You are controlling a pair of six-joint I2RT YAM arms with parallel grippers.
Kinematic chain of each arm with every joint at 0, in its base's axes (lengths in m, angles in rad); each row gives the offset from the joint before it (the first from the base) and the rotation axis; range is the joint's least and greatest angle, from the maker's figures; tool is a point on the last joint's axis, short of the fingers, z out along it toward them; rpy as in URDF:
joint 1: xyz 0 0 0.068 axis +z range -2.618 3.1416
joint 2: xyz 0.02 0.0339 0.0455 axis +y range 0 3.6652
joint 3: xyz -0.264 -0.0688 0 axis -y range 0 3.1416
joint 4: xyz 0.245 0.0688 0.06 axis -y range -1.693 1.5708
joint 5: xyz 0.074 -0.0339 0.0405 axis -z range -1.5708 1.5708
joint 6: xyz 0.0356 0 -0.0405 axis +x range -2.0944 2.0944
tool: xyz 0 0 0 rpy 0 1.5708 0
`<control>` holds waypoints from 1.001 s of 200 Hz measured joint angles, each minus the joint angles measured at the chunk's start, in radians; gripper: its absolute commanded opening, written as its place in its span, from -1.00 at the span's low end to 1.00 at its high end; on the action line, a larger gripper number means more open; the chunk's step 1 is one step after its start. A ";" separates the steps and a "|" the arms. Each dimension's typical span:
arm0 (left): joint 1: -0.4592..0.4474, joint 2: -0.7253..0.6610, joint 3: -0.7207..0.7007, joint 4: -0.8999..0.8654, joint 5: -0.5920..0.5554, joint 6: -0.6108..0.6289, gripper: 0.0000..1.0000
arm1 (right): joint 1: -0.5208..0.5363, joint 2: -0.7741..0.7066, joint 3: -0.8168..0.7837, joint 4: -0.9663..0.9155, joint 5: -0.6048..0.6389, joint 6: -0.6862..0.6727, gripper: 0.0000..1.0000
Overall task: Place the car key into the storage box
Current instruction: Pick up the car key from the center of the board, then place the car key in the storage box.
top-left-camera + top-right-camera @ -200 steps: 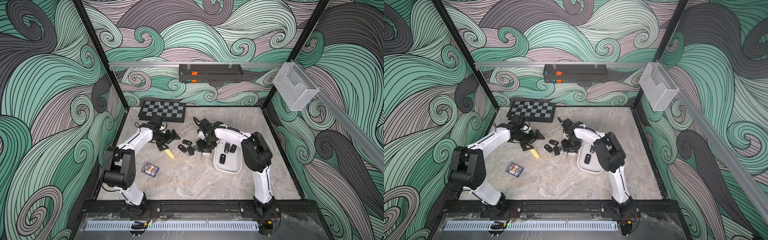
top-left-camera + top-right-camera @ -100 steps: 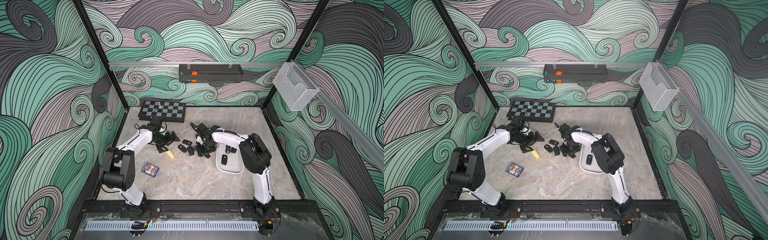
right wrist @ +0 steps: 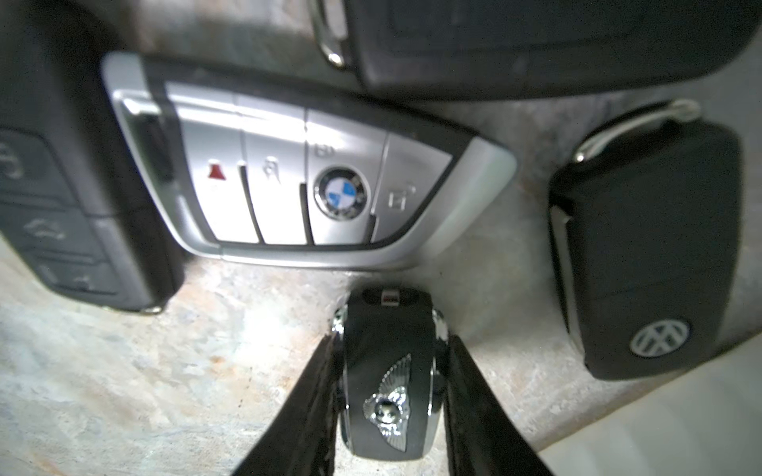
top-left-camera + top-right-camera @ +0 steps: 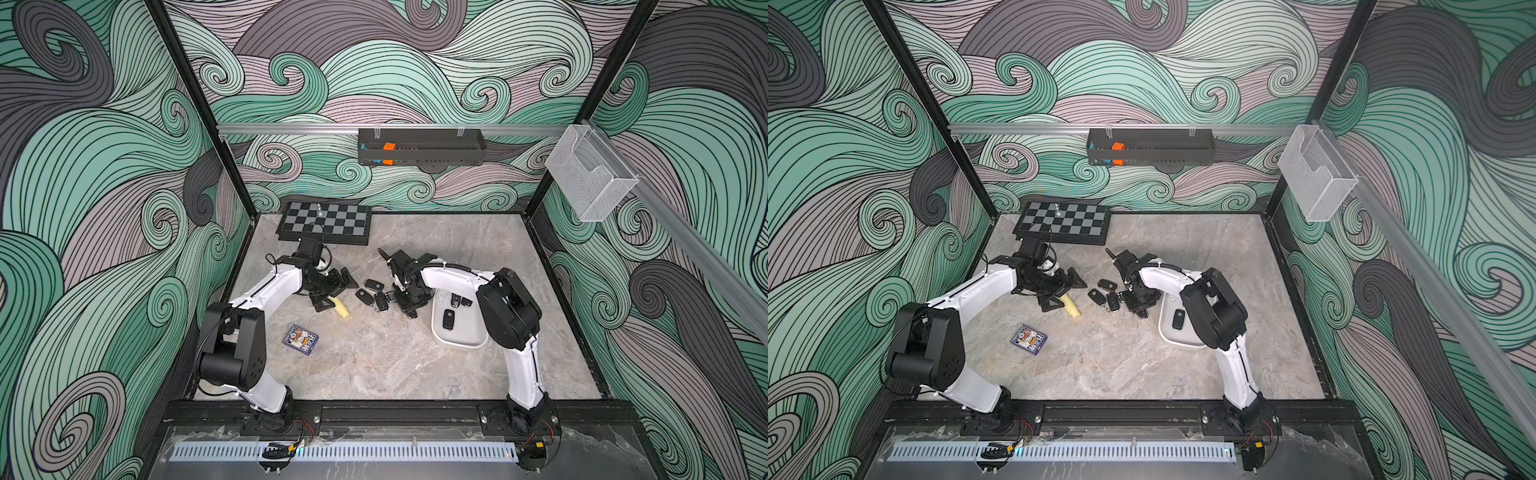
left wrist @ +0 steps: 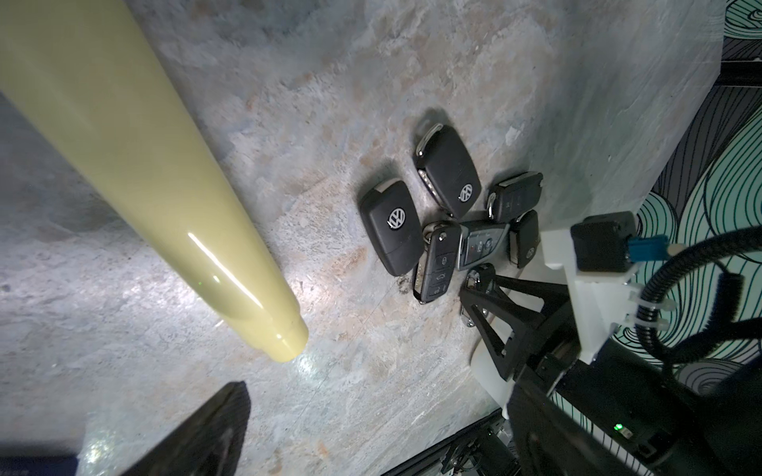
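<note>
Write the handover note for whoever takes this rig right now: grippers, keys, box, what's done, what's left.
Left gripper: open, holding nothing, beside the pale yellow stick.
Right gripper: shut on the winged-badge key, which is not visibly lifted off the table, next to the storage box.
Done: three keys lie in the box.
Left: lift the gripped key and drop it in the box. Six loose keys wait in a cluster on the table.
</note>
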 measured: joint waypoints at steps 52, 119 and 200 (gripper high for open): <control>0.003 -0.016 0.000 0.000 0.006 0.014 0.96 | 0.002 -0.069 0.000 -0.011 -0.031 0.055 -0.43; 0.002 -0.016 -0.009 0.031 0.064 0.012 0.95 | 0.002 -0.383 -0.109 -0.008 -0.018 0.148 -0.42; -0.022 -0.015 -0.045 0.076 0.089 -0.014 0.97 | -0.096 -0.660 -0.375 -0.035 0.036 0.180 -0.40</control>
